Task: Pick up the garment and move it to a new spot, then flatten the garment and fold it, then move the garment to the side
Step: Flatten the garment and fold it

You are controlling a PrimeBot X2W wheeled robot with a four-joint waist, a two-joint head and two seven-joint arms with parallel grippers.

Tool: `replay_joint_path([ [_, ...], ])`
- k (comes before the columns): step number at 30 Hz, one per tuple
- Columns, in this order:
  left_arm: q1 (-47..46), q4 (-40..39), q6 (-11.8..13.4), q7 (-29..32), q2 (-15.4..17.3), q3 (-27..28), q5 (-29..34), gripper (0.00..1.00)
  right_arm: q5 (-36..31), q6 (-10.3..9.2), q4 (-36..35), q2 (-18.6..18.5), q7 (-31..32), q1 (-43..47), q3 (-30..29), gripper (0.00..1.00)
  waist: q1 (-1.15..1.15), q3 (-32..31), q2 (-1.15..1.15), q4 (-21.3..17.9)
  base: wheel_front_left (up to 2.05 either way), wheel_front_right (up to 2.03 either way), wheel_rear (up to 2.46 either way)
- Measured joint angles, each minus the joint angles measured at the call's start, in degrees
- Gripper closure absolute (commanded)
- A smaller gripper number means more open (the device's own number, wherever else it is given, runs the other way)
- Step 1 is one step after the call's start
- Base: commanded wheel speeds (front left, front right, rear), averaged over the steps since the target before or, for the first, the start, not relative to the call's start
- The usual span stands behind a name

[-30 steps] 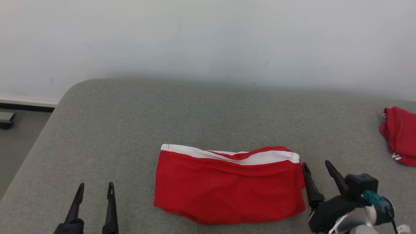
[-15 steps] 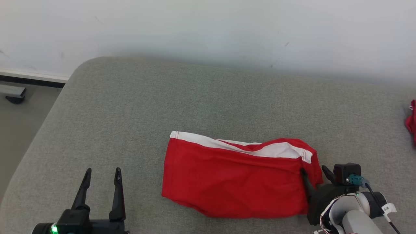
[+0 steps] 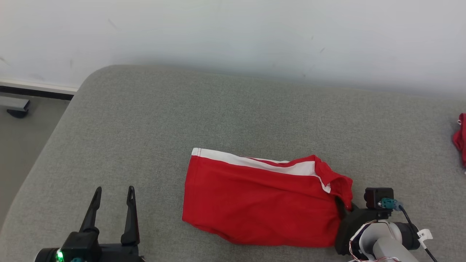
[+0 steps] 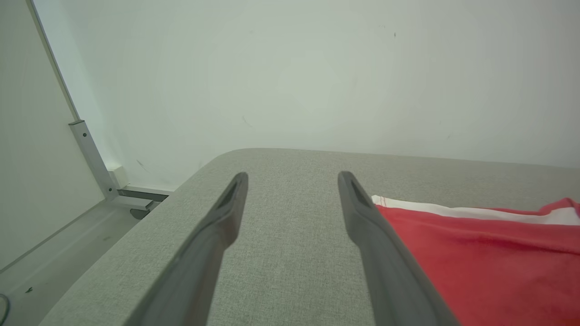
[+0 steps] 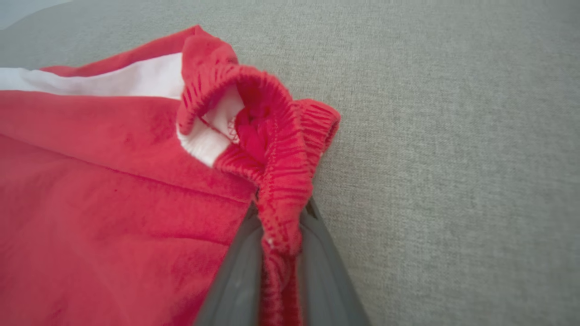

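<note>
Head view: the red garment [image 3: 262,202] lies flat on the grey cushion [image 3: 182,120], right of centre and near the front edge. Its long axis runs left to right, dipping slightly toward the right. A white stripe follows its far edge. Its right end is bunched and lifted, and the right gripper [image 3: 346,205] sits at that end with its fingers buried in the fabric. The left gripper [image 3: 114,189] is at the lower left, well apart from the garment, fingers spread and pointing up the view. Another red cloth [image 3: 460,138] lies at the right edge.

Left wrist view: the left gripper [image 4: 293,176] hovers over bare cushion [image 4: 290,253] with its fingers wide apart and nothing between them. The garment [image 4: 476,253] lies just beside the right-hand finger, stripe on the far side.

Right wrist view: the right gripper [image 5: 283,206] has its fingers pressed together on the garment's [image 5: 113,203] ribbed elastic hem, which stands up in a crumpled fold. The rest spreads left over the cushion [image 5: 453,136].
</note>
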Motion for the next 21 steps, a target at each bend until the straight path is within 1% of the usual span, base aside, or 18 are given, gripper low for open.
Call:
replay_joint_path([
  [3,0.1,0.3,-0.4,0.0,-0.1,0.7,0.3,0.00,0.7,0.00,1.8,-0.6,-1.2,-1.0,1.1,1.00,0.00,-0.5,0.00,-0.4,0.00,0.00,0.00],
  [5,0.5,0.2,-0.5,0.0,-0.3,0.9,0.4,0.00,1.3,0.00,2.5,-2.0,-2.1,-1.4,1.7,1.00,0.00,-0.8,0.00,-0.9,0.00,0.00,0.00],
  [10,1.6,0.1,-0.7,0.0,-0.6,1.4,0.9,0.00,2.7,0.00,3.0,-8.1,-3.6,-1.8,2.8,1.00,0.00,-1.7,0.00,-2.4,0.00,0.00,0.00],
  [16,2.0,0.0,-1.0,0.0,-1.0,1.6,1.3,0.00,4.7,0.00,1.4,-15.1,-3.5,-1.9,3.7,1.00,0.00,-2.3,0.00,-4.6,0.00,0.00,0.00],
  [17,2.1,-0.1,-1.0,0.0,-1.1,1.8,1.3,0.00,5.4,0.00,0.8,-17.1,-3.1,-2.0,3.9,1.00,0.00,-2.5,0.00,-5.2,0.00,0.00,0.00],
  [19,2.3,-0.1,-1.1,0.0,-1.2,1.9,1.4,0.00,6.4,0.00,0.1,-18.1,-2.4,-2.3,3.9,1.00,0.00,-2.6,0.00,-5.7,0.00,0.00,0.00],
  [21,2.5,-0.1,-1.3,0.0,-1.3,2.0,1.4,0.00,8.1,0.00,-1.0,-18.0,-0.9,-2.4,4.3,1.00,0.00,-2.9,0.00,-6.2,0.00,0.00,0.00],
])
